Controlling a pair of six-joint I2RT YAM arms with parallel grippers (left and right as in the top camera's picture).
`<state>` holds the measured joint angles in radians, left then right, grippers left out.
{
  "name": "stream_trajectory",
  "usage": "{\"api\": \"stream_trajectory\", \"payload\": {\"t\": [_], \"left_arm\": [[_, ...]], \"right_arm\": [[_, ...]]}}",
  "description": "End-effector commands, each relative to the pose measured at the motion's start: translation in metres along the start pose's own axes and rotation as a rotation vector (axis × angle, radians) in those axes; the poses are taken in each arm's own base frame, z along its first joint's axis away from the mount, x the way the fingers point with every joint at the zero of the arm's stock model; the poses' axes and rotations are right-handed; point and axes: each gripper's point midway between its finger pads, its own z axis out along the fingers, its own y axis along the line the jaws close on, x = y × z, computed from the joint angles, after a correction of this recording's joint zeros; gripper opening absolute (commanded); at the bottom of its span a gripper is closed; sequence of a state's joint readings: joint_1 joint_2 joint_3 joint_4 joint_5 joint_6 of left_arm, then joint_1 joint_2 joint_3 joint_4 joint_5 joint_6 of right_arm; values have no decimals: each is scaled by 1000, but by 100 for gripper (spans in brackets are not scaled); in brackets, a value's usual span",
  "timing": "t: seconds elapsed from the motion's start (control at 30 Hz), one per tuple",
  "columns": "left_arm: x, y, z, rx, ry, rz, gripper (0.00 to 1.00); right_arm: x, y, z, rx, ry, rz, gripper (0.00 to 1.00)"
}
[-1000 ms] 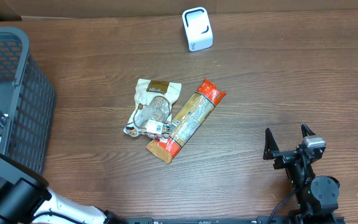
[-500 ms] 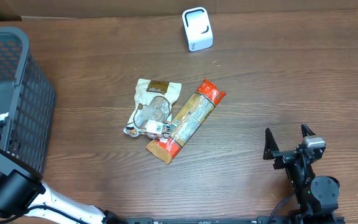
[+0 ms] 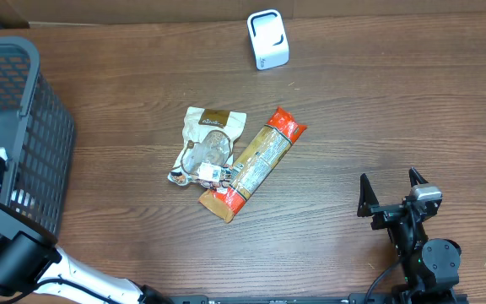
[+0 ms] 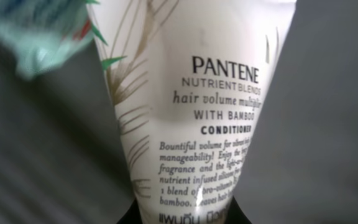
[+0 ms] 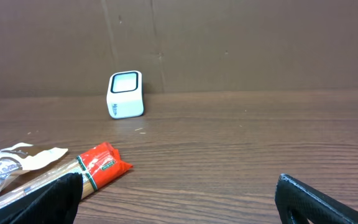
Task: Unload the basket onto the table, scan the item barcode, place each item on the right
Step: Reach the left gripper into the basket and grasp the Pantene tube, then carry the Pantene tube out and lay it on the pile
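A dark grey basket [image 3: 45, 160] with little holes in its sides stood at the left end of the brown wooden table [image 3: 378, 118]. In the middle of the table lay a cream snack bag [image 3: 205, 142] and a long orange noodle packet [image 3: 256, 163], side by side and touching. A brown cardboard wall [image 5: 241, 43] stood behind the table.
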<state>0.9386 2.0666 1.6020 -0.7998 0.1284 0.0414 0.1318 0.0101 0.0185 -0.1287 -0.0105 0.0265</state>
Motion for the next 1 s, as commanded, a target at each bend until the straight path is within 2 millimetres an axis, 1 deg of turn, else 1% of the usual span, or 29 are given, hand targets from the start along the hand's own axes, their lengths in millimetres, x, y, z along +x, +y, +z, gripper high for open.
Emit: {"api": "stream_trajectory", "payload": {"t": [0.0,0.07,0.13,0.2,0.27,0.3,0.33,0.4,0.43,0.5,0.53,0.57,0.6,0.67,0.73,0.77,0.8,0.83,0.97], "left_arm": [[-74,-62,-103,319,-273,-24,4],[-93,-83,-149,433,-358,-24,4],[-107,-99,-195,511,-439,-18,4],[-114,-110,-243,560,-524,11,4],[-114,-122,-294,600,-611,59,4],[-112,-127,-313,614,-642,79,4],[-107,-133,-337,632,-679,107,4],[-92,-145,-380,672,-741,163,4],[-82,-152,-398,690,-760,189,4],[-54,-166,-425,714,-766,221,4],[-42,-173,-431,717,-760,242,4],[-24,-184,-438,723,-745,287,4],[-11,-192,-440,729,-729,322,4],[23,-217,-438,758,-652,403,4],[51,-239,-427,778,-561,479,4],[65,-250,-416,774,-499,517,4],[75,-257,-405,760,-451,544,4],[88,-266,-388,732,-381,574,4],[127,-296,-323,656,-158,698,4]], "right_arm": [[-8,0,-1,4,-22,3,100],[-8,0,-1,4,-22,3,100],[-8,0,-1,4,-22,3,100],[-8,0,-1,4,-22,3,100],[-8,0,-1,4,-22,3,100],[-8,0,-1,4,-22,3,100],[-8,0,-1,4,-22,3,100],[-8,0,-1,4,-22,3,100],[-8,0,-1,4,-22,3,100],[-8,0,-1,4,-22,3,100],[-8,0,-1,4,-22,3,100],[-8,0,-1,4,-22,3,100],[-8,0,-1,4,-22,3,100],[-8,0,-1,4,-22,3,100],[-8,0,-1,4,-22,3,100],[-8,0,-1,4,-22,3,100],[-8,0,-1,4,-22,3,100],[-8,0,-1,4,-22,3,100],[-8,0,-1,4,-22,3,100]]}}
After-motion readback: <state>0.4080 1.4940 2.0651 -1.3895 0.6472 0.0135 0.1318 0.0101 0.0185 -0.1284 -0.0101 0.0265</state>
